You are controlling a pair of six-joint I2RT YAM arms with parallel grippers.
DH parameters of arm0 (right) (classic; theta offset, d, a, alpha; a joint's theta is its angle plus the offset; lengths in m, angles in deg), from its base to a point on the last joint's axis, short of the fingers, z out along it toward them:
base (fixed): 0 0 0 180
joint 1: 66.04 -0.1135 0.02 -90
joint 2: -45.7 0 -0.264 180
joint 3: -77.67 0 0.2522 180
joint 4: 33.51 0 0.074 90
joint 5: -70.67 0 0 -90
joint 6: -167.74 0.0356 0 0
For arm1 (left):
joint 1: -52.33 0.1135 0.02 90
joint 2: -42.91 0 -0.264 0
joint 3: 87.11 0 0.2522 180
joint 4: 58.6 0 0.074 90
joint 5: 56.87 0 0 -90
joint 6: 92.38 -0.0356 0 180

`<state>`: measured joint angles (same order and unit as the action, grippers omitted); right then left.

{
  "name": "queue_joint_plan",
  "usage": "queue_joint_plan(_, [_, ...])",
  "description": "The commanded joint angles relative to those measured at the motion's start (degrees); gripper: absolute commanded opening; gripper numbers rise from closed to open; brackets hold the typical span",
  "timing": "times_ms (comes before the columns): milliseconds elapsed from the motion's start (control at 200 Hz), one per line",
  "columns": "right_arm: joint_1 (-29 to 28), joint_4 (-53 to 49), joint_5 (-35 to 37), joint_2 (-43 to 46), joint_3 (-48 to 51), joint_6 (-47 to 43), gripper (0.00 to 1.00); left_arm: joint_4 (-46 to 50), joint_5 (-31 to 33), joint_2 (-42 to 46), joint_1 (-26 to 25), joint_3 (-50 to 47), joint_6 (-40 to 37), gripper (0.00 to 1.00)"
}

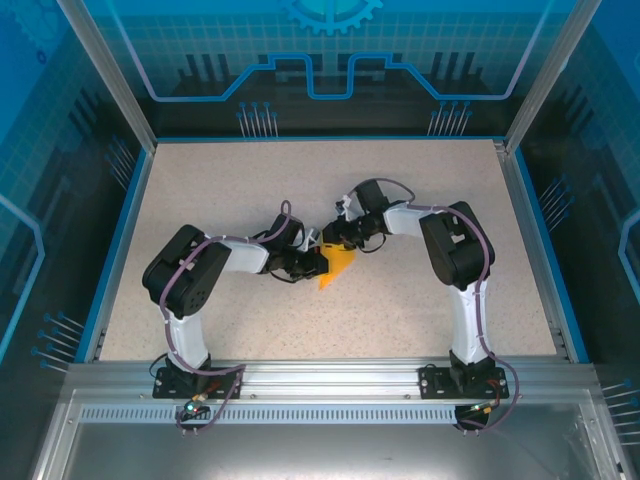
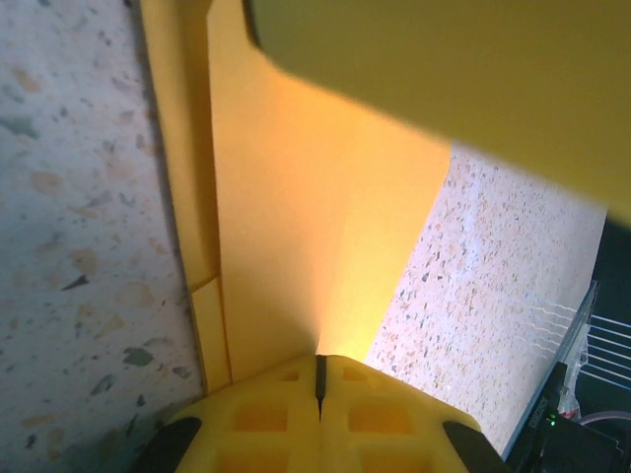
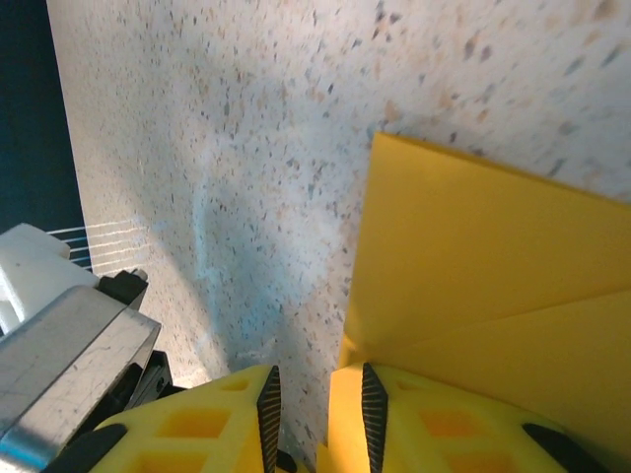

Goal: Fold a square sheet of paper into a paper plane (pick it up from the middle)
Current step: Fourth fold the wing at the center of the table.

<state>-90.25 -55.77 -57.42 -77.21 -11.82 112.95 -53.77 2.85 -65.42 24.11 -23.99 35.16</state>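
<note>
The orange-yellow sheet of paper [image 1: 338,265] sits mid-table, folded into creased layers that taper to a point toward the near edge. My left gripper [image 1: 318,266] comes at it from the left and is shut on it. In the left wrist view the paper [image 2: 315,227] fans out from between the closed jaws of that gripper [image 2: 319,379], and a raised flap crosses the top. My right gripper [image 1: 335,238] hovers just behind the paper. Its jaws [image 3: 315,404] stand apart with the paper's edge [image 3: 473,266] in the gap between them, beside the inner side of the right finger [image 3: 373,409].
The speckled tabletop [image 1: 250,190] is bounded by a blue rim [image 1: 120,240] and transparent walls. The left arm's grey wrist [image 3: 69,345] sits close to the right gripper. Both arm bases stand at the near edge.
</note>
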Motion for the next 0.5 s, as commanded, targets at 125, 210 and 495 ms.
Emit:
queue_joint_plan(125, [5.9,2.6,11.1,-0.7,0.9,3.0,0.33,12.8,7.1,-5.7,-0.2,-3.7,-2.2,0.0])
queue_joint_plan(210, [7.4,4.5,9.9,-0.7,1.7,4.9,0.33,12.8,7.1,-5.7,-0.2,-3.8,-2.3,0.0])
queue_joint_plan(495, [8.8,-0.1,11.7,-1.1,-1.0,5.1,0.34,12.8,7.0,-5.6,-0.2,-3.9,-2.6,0.0])
